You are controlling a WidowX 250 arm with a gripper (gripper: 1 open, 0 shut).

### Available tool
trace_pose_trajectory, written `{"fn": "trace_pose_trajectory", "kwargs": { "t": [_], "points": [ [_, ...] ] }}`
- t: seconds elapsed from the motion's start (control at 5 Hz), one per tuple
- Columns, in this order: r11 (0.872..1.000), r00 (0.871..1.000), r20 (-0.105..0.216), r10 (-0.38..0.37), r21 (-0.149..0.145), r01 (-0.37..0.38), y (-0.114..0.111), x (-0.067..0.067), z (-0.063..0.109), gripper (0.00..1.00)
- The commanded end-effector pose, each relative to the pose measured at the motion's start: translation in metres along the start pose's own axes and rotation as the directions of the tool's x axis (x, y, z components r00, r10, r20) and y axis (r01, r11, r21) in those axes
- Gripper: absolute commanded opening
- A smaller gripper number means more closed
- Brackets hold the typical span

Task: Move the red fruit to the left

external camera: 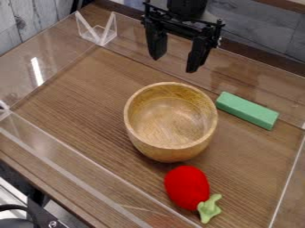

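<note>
The red fruit [188, 187] lies near the front edge of the wooden table, just in front of and right of the wooden bowl [172, 120]; its light green stem points toward the front right. My gripper [177, 55] hangs at the back of the table, well above and behind the bowl. Its two dark fingers stand apart with nothing between them. A wide gap separates the gripper from the fruit.
A flat green rectangular block [247, 109] lies right of the bowl. Clear plastic walls [60, 147] ring the table surface, with a clear folded stand [95, 28] at the back left.
</note>
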State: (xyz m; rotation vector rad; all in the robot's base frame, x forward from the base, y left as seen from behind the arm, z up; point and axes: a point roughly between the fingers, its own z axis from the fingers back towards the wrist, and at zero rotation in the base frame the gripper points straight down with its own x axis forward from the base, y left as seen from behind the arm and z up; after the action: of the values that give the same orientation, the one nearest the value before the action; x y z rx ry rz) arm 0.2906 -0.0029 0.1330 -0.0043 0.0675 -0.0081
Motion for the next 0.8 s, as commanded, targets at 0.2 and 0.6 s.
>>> {"fn": "trace_pose_trajectory", "kwargs": {
  "t": [0.2, 0.6],
  "points": [
    [0.951, 0.95, -0.059, 0.306, -0.031, -0.308, -0.015, -0.035, -0.026, 1.0],
    [0.773, 0.777, -0.045, 0.627, -0.085, -0.629, -0.046, -0.067, -0.045, 1.0]
  ]
}}
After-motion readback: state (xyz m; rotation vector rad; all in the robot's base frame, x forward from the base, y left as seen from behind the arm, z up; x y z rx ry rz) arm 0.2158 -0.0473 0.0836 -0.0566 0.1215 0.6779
